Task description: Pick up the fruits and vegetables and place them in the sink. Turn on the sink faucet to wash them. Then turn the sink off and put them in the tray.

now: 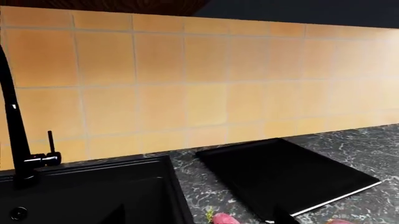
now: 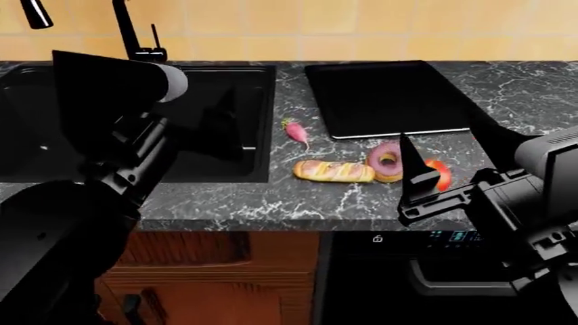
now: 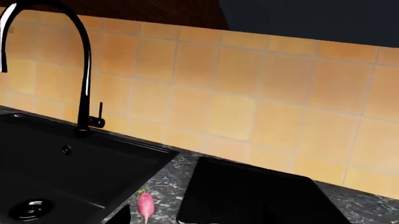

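Right pincer hovers high above the counter, well short of the round glossy red tomato; its grip state cannot be told.

Matte black sink, glossy black faucet, grey marbled counter, glossy tomato

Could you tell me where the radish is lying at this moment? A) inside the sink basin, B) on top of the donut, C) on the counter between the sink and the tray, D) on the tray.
C: in the head view the radish lies on the marbled counter, right of the sink and left of the tray, touching neither.
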### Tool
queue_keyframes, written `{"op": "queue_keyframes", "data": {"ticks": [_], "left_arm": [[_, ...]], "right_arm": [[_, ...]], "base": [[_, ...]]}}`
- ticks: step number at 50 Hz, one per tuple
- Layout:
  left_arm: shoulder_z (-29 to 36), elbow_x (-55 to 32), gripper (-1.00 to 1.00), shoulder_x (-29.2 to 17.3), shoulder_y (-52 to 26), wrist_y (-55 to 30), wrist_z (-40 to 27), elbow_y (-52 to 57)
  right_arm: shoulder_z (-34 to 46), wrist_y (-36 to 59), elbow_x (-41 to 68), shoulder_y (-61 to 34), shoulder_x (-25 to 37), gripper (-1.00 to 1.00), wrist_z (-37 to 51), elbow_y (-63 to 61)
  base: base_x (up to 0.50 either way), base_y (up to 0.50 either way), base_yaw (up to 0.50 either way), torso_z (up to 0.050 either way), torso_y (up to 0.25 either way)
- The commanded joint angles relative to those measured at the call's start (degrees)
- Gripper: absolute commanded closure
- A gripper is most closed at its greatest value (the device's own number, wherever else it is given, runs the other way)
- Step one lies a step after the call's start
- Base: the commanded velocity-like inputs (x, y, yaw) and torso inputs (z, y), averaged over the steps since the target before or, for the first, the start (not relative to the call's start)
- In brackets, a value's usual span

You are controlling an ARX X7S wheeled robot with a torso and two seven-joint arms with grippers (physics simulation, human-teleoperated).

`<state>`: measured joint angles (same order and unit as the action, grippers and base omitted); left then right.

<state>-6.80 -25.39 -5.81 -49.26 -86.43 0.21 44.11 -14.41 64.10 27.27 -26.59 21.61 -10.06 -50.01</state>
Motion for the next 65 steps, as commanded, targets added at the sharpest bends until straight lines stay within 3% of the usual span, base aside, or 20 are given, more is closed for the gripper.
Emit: {"op": "queue_keyframes", "data": {"ticks": [1,19,35,43,49,55,65], "left_arm": [[-3.08,-12.22,-1.0,-2.05,-4.27,-3.14,-7.08,-1.9],[-4.35,-18.04,-1.0,-2.96,-4.86,-2.19,-11.44,-3.02],[-3.61,-25.21,-1.0,-4.31,-5.19,-2.46,-18.19,-5.16],[1.4,-18.93,-1.0,-3.01,-4.31,-1.21,-26.29,-12.05],[5.83,-13.04,-1.0,0.45,-6.24,1.82,-32.07,-21.8],[6.29,-8.55,-1.0,4.45,-7.96,3.18,-39.17,-28.67],[12.74,-7.82,-1.0,5.4,-7.87,6.95,-46.97,-37.02]], "right_arm": [[-3.48,9.6,6.21,-7.72,2.56,-1.0,-1.5,-2.74],[-3.16,15.4,11.36,-14.94,4.35,-1.0,-2.21,-3.72],[-1.81,16.39,12.27,-16.09,5.44,-1.0,-0.9,-3.14],[-1.84,18.06,13.6,-16.29,6.9,-1.0,-0.32,-5.19],[-0.53,16.49,12.66,-15.53,7.3,-1.0,0.84,-4.83],[0.41,15.16,12.17,-15.5,7.09,-1.0,1.58,-4.0],[-0.54,14.03,12.49,-15.35,7.39,-1.0,1.99,-3.82]], "base": [[0.26,-0.42,0.0,0.05,0.0],[0.32,-0.37,0.0,0.05,0.0],[0.41,-0.21,0.0,0.0,0.0],[0.0,0.0,0.0,0.0,0.0],[0.0,0.0,0.0,0.0,0.0],[0.0,0.0,0.0,0.0,0.0],[0.0,0.0,0.0,0.0,0.0]]}}
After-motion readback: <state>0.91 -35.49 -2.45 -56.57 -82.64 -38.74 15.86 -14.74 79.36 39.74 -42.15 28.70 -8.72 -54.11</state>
